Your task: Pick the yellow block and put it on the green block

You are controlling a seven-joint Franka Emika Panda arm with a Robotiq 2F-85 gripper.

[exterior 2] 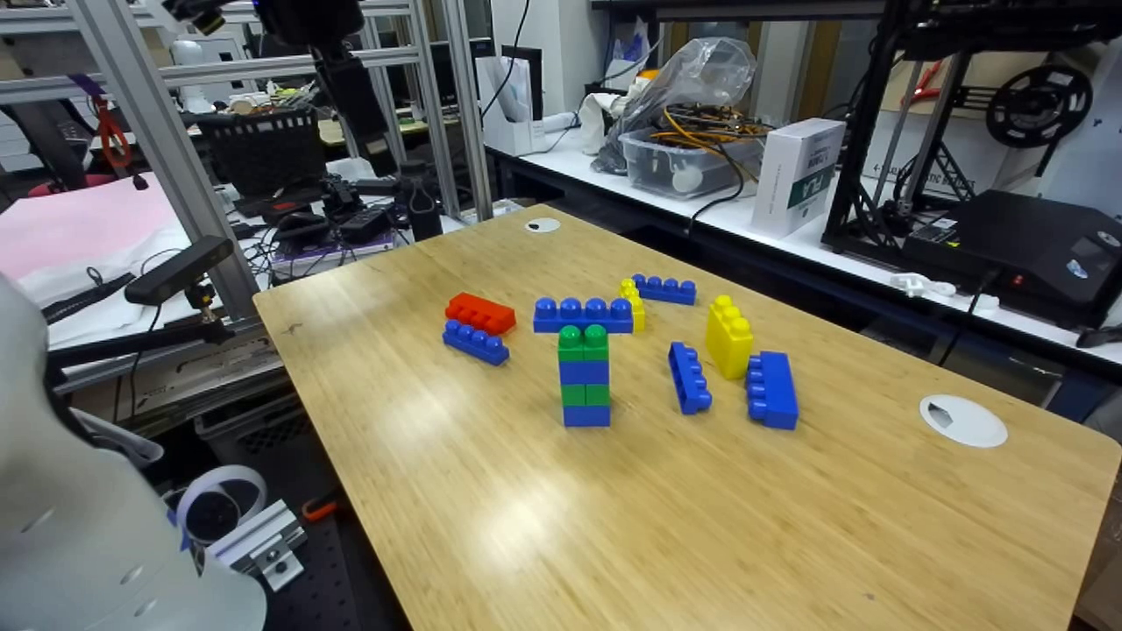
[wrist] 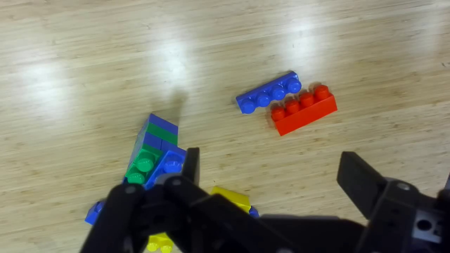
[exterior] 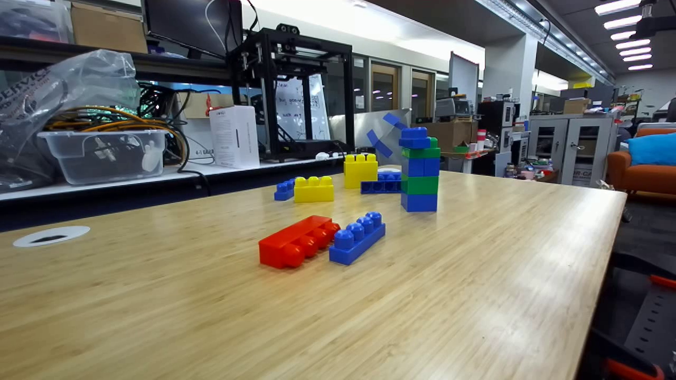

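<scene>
Wrist view: the black two-fingered gripper (wrist: 269, 160) comes in from the bottom edge, its fingers (wrist: 191, 167) standing wide apart, the light wooden table (wrist: 267, 147) seen between the tips. Its blurred dark body covers most of the low, wide yellow plastic brick (wrist: 233, 197), leaving part of a side in sight, and much of the tall, chunky yellow plastic brick (wrist: 160, 241), whose studs peep out at the lower edge. It also overlaps the long blue four-stud plastic brick (wrist: 172, 164) atop the stack of blue and green plastic bricks (exterior: 414, 168), next to two uncovered studs of the short green plastic brick (wrist: 142, 168).

The low yellow brick stands on the table, studs up, well apart from the stack and just beside a low blue four-stud plastic brick (exterior 2: 664, 291). In an exterior view, the low yellow brick (exterior: 314, 191) is plain to see; in an exterior view, the long blue brick (exterior 2: 574, 322) hides part of it. There the gripper is cut off by the top edge, one black finger (exterior 2: 351, 96) slanting down to the right, and the white arm (exterior 2: 96, 526) shows as a rounded piece at the left edge, cut off too.
</scene>
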